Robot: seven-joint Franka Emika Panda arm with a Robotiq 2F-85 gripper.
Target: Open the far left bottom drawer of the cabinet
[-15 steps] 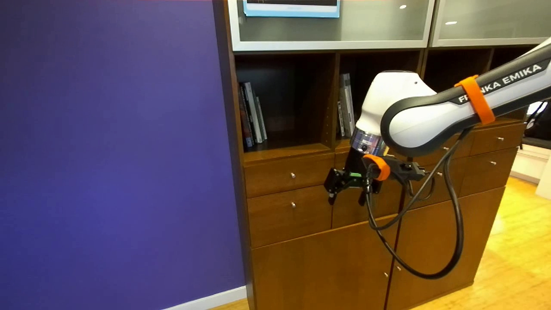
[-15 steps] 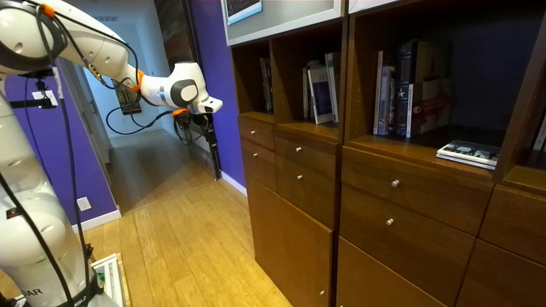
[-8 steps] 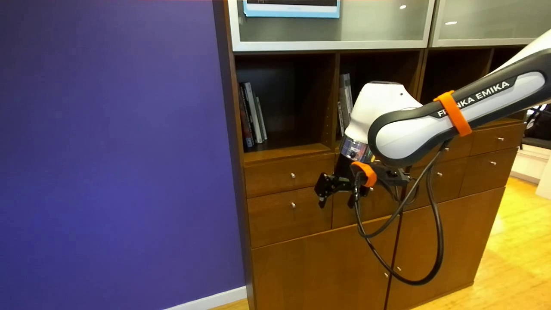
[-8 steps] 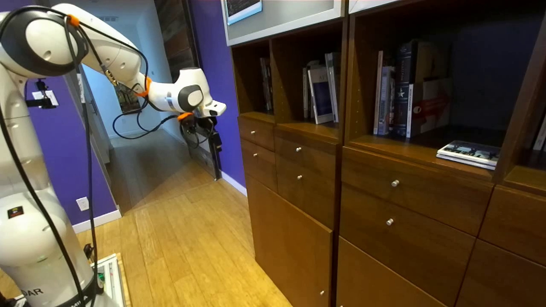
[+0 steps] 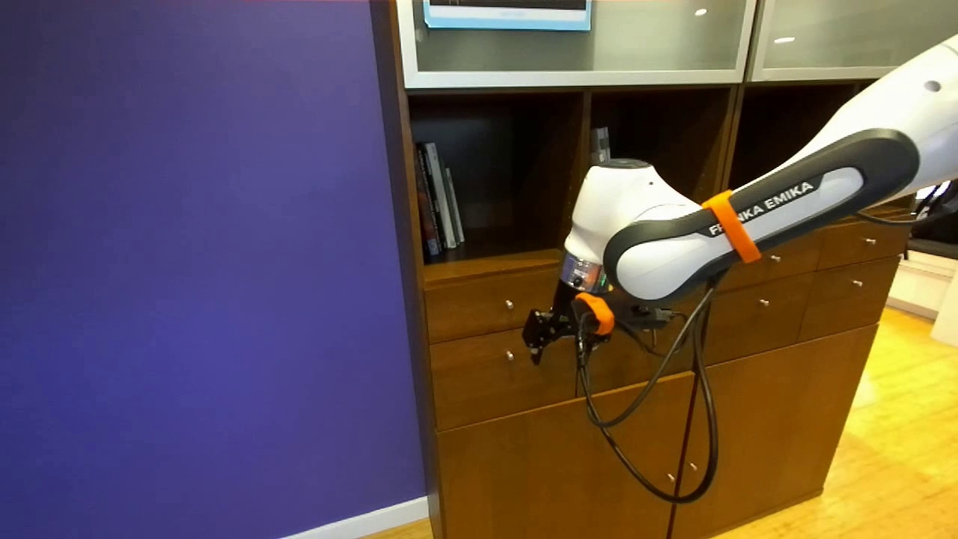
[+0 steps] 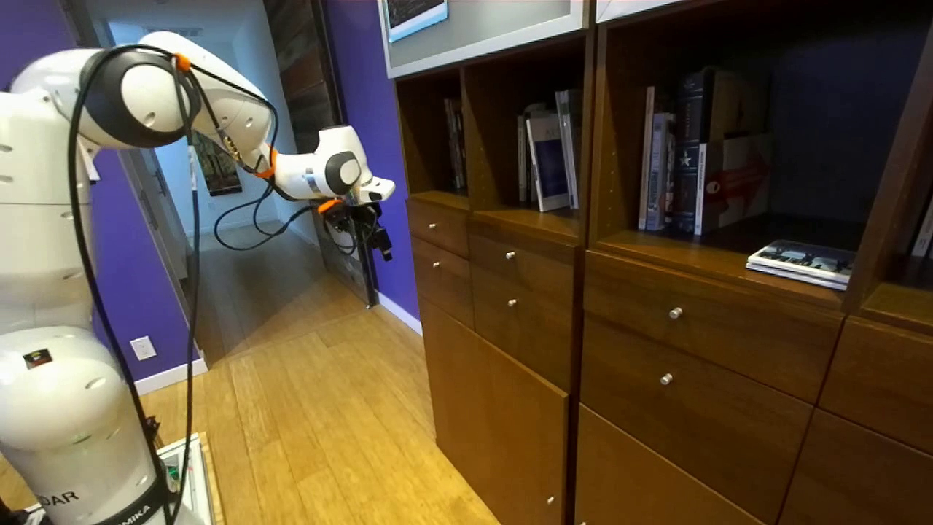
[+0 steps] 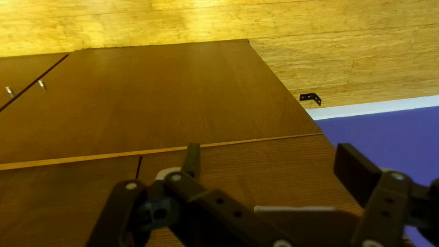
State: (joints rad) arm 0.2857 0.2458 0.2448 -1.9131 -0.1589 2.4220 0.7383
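Note:
The cabinet (image 5: 554, 471) is a medium-brown wall unit, also in the other views (image 6: 503, 415) (image 7: 192, 89). Its far left bottom drawer (image 5: 471, 389) is shut, with a small silver knob (image 5: 510, 355). The drawer (image 6: 437, 292) and its knob (image 6: 436, 265) show at the far end in an exterior view. My gripper (image 5: 561, 358) is open and empty, pointing down, just right of the knob in that view. It stands apart from the drawer front (image 6: 385, 252). In the wrist view the open fingers (image 7: 192, 161) are over the drawer front (image 7: 260, 168); the knob does not show.
The shallower drawer (image 5: 464, 311) sits directly above. A purple wall (image 5: 224, 262) borders the cabinet's left side. A loose cable (image 5: 711, 434) hangs from the arm. Books (image 5: 441, 198) stand on the open shelf. A black bracket (image 7: 310, 97) shows near the cabinet's side.
The arm and gripper have moved left and slightly down, to beside the drawer's knob in an exterior view. The fingers stay open. The drawer has not moved.

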